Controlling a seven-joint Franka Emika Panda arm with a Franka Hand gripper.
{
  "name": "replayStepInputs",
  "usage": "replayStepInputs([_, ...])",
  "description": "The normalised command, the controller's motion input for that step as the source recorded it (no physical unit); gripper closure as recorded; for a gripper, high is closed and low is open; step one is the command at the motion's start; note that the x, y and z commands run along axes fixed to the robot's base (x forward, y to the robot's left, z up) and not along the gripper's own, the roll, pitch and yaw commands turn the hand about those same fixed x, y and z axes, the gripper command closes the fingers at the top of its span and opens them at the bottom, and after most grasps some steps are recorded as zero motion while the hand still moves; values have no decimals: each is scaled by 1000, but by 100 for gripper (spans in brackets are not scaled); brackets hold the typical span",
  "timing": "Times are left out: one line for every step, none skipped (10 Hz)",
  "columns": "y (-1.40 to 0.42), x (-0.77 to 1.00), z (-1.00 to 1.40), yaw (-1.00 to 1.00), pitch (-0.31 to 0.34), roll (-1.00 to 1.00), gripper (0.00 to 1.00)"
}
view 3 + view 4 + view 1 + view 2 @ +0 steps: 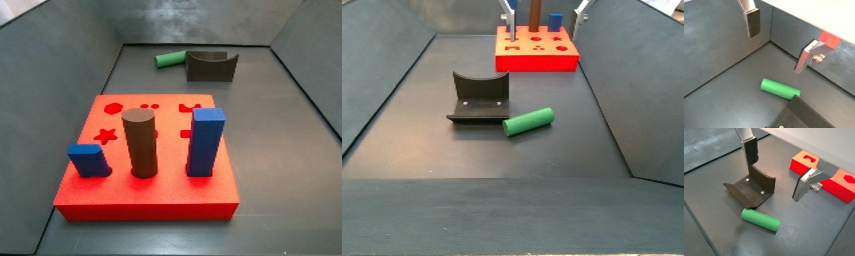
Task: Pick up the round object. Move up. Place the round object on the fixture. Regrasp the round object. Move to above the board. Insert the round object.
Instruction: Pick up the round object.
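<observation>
From my seat the round object [529,121] lies on its side on the floor, just beside the fixture [478,98], not yet picked up, so I judge we are at the first step. My end effector [777,174] hangs above with its jaws spread wide and nothing between the fingers [753,22]. Next I would need to descend and centre the jaws across the peg. Farther back stands the board [537,52]. I can read no labels or writing.
</observation>
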Motion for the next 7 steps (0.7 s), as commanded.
replayStepInputs([34,0,-309,-443,0,-117,0])
replayStepInputs([14,-49,-580,-749,0,-193,0])
replayStepInputs([9,-11,-657,-766,20,-196,0])
replayStepInputs([14,0,-666,-766,17,-197,0])
replayStepInputs([23,0,-674,-766,9,-193,0])
replayStepInputs([54,29,-631,-711,0,-210,0])
replayStepInputs([163,280,-611,-554,26,-211,0])
